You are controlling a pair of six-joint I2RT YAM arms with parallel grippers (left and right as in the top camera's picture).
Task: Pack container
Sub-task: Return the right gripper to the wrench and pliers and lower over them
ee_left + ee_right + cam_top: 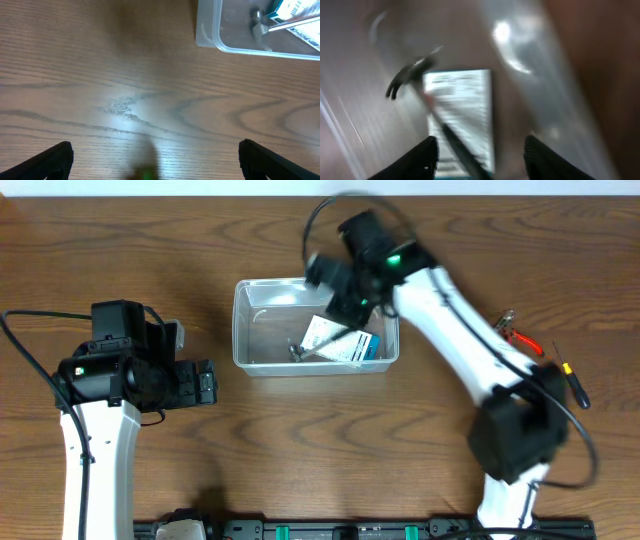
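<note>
The clear plastic container (252, 358) sits at the table's middle back. Inside lie a white and blue box (345, 343) and a small hammer (300, 352) across it. My right gripper (345, 298) hovers open over the container's back right part; in the right wrist view the box (470, 105) and the hammer head (402, 80) show blurred below the open fingers (482, 157). My left gripper (205, 383) is open and empty over bare table left of the container; the left wrist view shows the container's corner (210, 35) far ahead of the fingers (155, 160).
Red-handled pliers (522, 336) and a black screwdriver with a yellow band (572, 377) lie on the table at the right, beside the right arm. The table surface is brown wood.
</note>
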